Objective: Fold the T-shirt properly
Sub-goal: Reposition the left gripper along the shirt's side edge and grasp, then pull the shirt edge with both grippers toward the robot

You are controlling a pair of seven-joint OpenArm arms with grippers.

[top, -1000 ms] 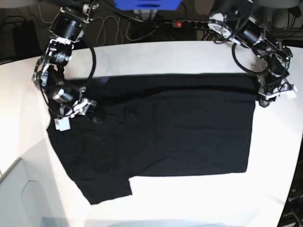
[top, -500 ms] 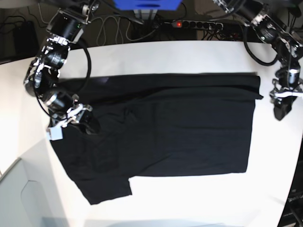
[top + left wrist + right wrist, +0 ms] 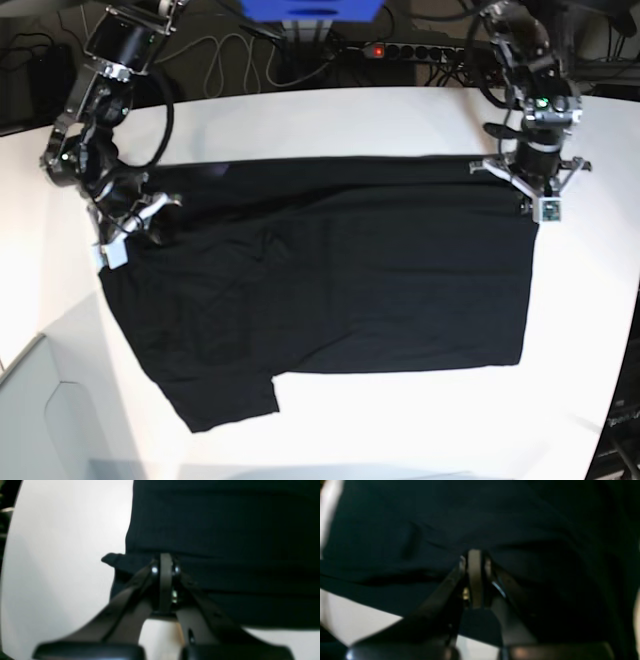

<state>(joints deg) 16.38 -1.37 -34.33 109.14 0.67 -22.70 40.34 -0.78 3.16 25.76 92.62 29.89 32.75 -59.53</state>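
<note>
Overhead, the large plain black cloth T-shirt (image 3: pixel 330 280) lies spread on the white bench (image 3: pixel 330 120), both hands at its far edge. Up close, the left hand (image 3: pixel 165 565) is shut and empty above the shirt by its corner; likewise the right hand (image 3: pixel 475 557) is shut and empty above dark fabric.

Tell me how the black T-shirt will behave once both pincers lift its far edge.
Likely floppy: the T-shirt lies flat with soft wrinkles, so it should drape and sag between the left pincer and right pincer. Probably light. The loose sleeve may trail.
</note>
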